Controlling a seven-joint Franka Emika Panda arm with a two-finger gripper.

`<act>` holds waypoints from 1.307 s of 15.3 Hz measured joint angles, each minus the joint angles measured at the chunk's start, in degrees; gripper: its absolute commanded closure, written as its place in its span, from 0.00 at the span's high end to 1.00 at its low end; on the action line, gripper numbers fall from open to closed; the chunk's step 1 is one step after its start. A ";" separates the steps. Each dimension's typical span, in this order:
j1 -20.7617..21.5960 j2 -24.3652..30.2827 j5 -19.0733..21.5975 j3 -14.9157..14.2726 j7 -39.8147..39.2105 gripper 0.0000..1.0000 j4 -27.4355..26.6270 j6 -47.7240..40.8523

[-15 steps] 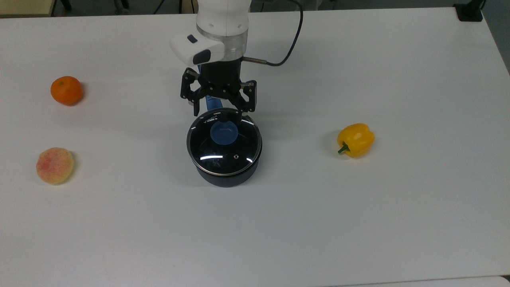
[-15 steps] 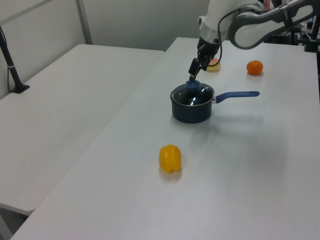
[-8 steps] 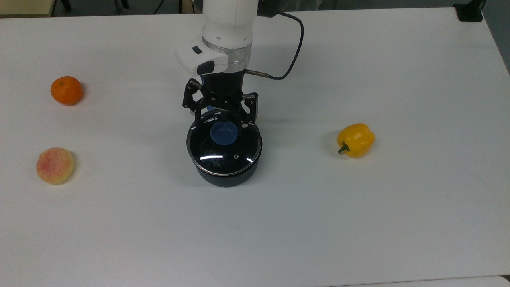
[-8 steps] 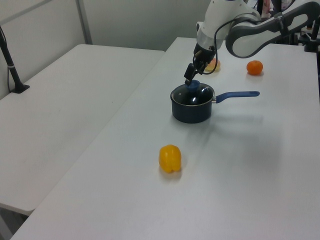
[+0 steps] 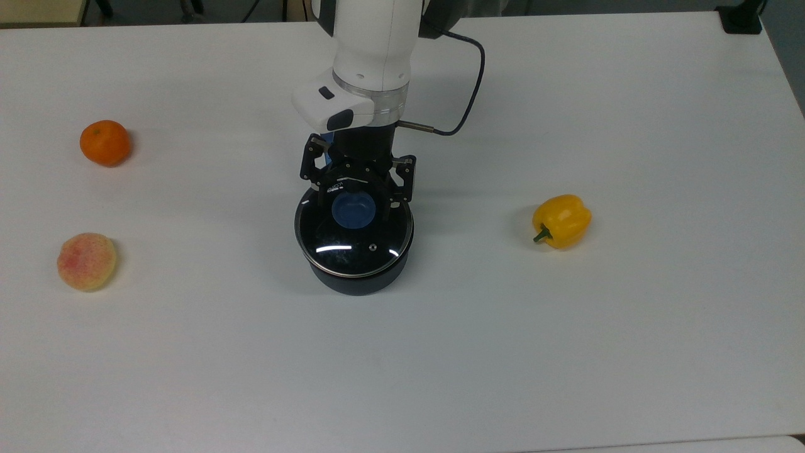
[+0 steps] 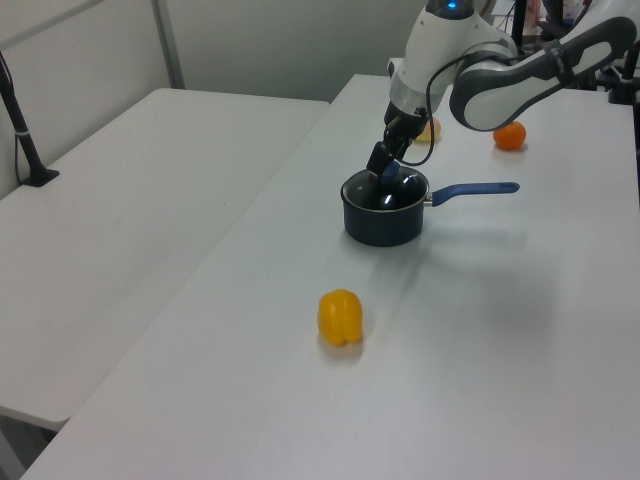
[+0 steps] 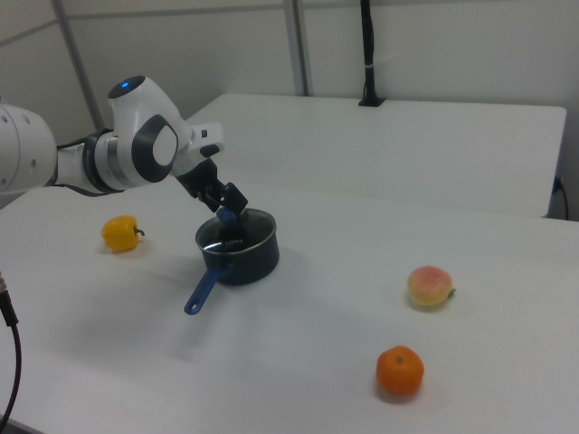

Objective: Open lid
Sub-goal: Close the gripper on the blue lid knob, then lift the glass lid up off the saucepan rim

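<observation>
White tabletop point(image 5: 566, 352) carries a dark blue saucepan point(image 5: 357, 277) at its middle, and the glass lid point(image 5: 354, 239) sits flat on the rim — not lifted yet. Poised over the lid, the gripper point(image 5: 354, 202) has its fingers spread either side of the blue knob point(image 5: 352, 211), not pinching it. By my reading, the reach is nearly finished — closing, lifting and setting the lid aside remain.
</observation>
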State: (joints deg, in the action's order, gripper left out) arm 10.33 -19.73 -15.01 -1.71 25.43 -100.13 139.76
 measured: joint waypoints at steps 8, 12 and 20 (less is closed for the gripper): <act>-0.06 -0.01 -0.67 0.01 0.34 0.02 -0.45 0.63; -0.54 1.31 -0.67 0.00 0.49 0.02 -0.90 0.63; -0.58 11.91 -0.67 0.04 0.71 0.02 -4.43 -5.82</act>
State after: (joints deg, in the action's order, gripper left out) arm 9.75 -7.83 -15.68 -1.67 26.14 -104.56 133.94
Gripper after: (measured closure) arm 0.344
